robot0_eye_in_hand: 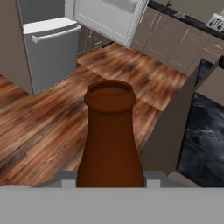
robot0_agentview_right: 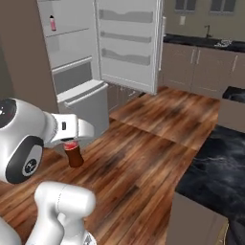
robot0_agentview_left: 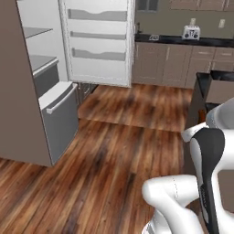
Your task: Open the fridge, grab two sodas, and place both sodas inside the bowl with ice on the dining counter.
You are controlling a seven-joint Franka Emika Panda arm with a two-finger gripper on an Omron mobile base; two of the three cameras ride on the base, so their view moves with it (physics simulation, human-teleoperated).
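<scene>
At the bottom centre of the hand view, the claw (robot0_eye_in_hand: 111,177) is clamped on the cola bottle (robot0_eye_in_hand: 111,140), its light grey finger tips pressing either side of the brown body while the rest of the bottle points away from the camera. Such a small bottle should be light and stiff, though probably smooth and apt to slip, so a hold around the body near the red label seems soundest, kept steady while it is carried. Lower left in the right base view, the white arm (robot0_agentview_right: 28,139) reaches sideways with the cola hanging below the claw over the wood floor (robot0_agentview_right: 143,158). Farther on, at the right edge, lies the black marbled dining surface (robot0_agentview_right: 215,167). Beyond, at upper left, the fridge (robot0_agentview_right: 72,48) stands with its door (robot0_agentview_right: 129,43) swung wide, and the pink soda (robot0_agentview_right: 52,22) sits on an upper shelf.
</scene>
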